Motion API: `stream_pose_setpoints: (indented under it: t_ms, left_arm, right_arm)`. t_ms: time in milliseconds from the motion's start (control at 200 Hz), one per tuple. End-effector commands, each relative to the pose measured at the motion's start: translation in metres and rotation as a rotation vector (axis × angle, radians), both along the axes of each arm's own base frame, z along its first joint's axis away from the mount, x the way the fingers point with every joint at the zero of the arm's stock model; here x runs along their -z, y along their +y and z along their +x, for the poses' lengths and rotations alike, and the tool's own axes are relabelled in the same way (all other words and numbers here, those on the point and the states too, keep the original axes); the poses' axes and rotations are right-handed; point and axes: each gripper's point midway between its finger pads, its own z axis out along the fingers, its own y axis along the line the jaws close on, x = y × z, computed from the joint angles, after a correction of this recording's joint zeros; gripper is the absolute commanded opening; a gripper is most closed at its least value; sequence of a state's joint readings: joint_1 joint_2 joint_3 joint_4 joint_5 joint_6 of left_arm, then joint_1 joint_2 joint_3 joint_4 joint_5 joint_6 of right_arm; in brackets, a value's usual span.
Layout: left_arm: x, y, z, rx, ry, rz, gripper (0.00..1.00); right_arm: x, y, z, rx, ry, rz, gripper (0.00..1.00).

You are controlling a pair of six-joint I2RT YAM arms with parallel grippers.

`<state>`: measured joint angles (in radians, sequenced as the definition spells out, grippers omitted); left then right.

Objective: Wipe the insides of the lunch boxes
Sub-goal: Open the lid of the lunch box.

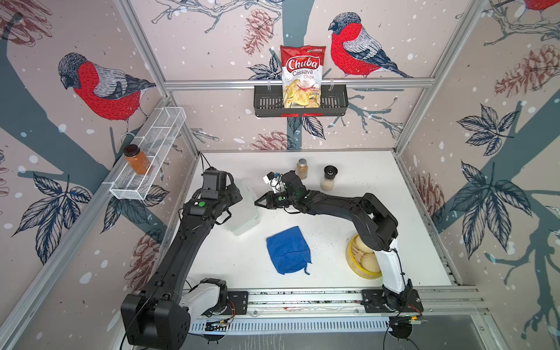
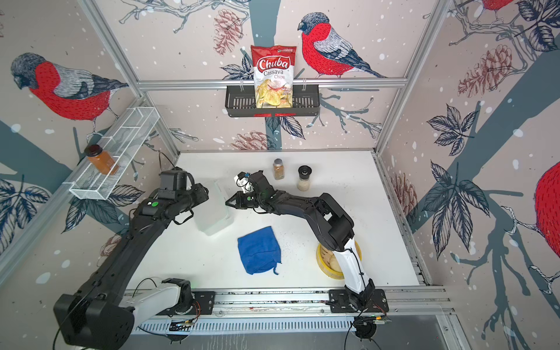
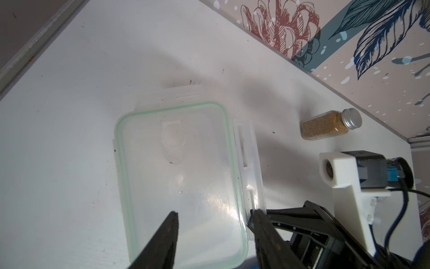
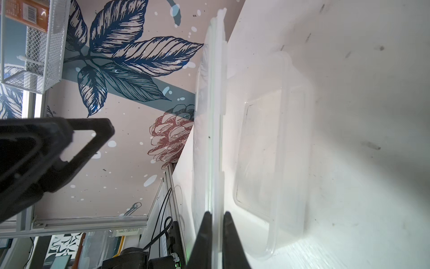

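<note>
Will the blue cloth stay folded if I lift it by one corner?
Probably not: the blue cloth lies in soft, creased folds, so it should sag and unfold. It looks thin, so it is likely light, and its loose tail may dangle.

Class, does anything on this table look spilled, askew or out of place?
Dark specks lie scattered on the white table beside the crumpled blue cloth, like spilled crumbs or grit on a surface meant to be clean.
</note>
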<state>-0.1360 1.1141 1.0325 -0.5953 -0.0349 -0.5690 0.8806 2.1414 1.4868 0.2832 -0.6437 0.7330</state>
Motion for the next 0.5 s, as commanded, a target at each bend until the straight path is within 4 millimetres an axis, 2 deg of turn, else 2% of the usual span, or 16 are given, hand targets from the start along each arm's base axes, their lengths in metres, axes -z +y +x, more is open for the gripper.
stream_pose_setpoints:
  t_ms: [0, 135, 310, 425, 495]
  left_arm:
    - [-0.003, 0.008, -0.005, -0.014, 0.008, 0.028, 0.53]
    - [-0.014, 0.017, -0.006, -0.035, -0.024, -0.008, 0.54]
    - [-0.06, 0.034, -0.007, -0.067, -0.13, -0.009, 0.56]
    - [-0.086, 0.038, -0.007, -0.07, -0.192, -0.019, 0.57]
    - [-0.094, 0.04, -0.008, -0.07, -0.215, -0.024, 0.57]
  right_arm:
    - [-0.022, 0.006, -0.012, -0.066, -0.06, 0.027, 0.0]
    - [-0.041, 0.013, -0.028, -0.12, -0.063, 0.069, 0.0]
    - [-0.073, 0.02, -0.052, -0.198, -0.066, 0.155, 0.0]
    - [-0.087, 0.02, -0.057, -0.213, -0.065, 0.187, 0.0]
    - [-0.094, 0.021, -0.061, -0.231, -0.053, 0.213, 0.0]
